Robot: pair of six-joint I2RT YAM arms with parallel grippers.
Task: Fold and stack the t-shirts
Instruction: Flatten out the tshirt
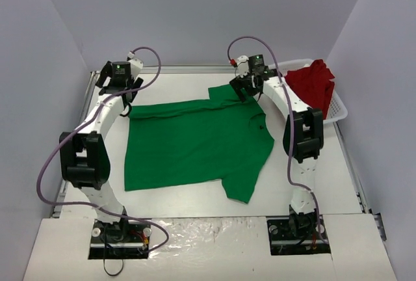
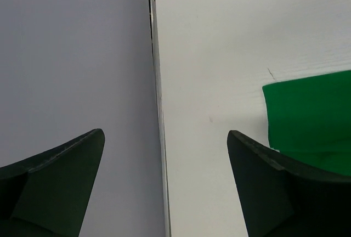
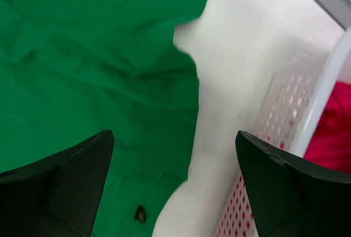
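The green t-shirt (image 1: 195,144) lies spread mid-frame on the counter (image 1: 188,201). The red t-shirt (image 1: 313,82) is bunched in the basket (image 1: 338,108), upper right. The left fingers (image 2: 55,182) and right fingers (image 3: 60,182) gape wide, empty. The cloth looks limp and light, probably best pinched at its corners.

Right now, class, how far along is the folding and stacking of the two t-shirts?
Done: the green t-shirt lies spread out on the table. In hand: nothing; the left gripper and right gripper stand open near its far corners. Left: folding it, folding the red t-shirt bunched in the white basket, stacking both.
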